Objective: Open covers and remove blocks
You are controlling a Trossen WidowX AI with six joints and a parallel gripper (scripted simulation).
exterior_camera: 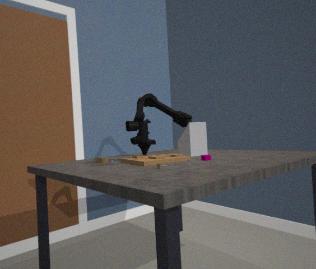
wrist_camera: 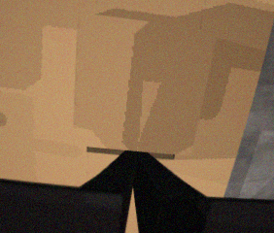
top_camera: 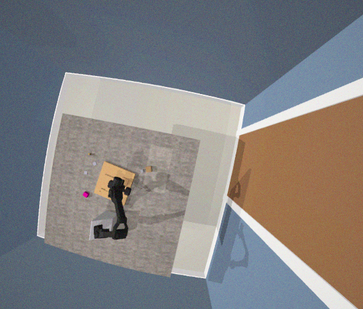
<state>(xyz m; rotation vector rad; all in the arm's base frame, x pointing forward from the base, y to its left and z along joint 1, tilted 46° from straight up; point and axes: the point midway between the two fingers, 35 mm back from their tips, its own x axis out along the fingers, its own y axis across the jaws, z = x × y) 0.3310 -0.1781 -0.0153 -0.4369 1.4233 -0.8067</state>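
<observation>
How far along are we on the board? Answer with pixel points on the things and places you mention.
Done, it seems: nothing I can confirm; the magenta block [top_camera: 85, 194] [exterior_camera: 205, 157] sits on the table beside the board [top_camera: 105, 169] [exterior_camera: 145, 163] [wrist_camera: 11, 160], but its origin isn't shown. In hand: the shut, empty hand [exterior_camera: 144, 154] [wrist_camera: 134, 155] is low over the board. Left: moving the hand away; covers and wells are too unclear to count.
</observation>
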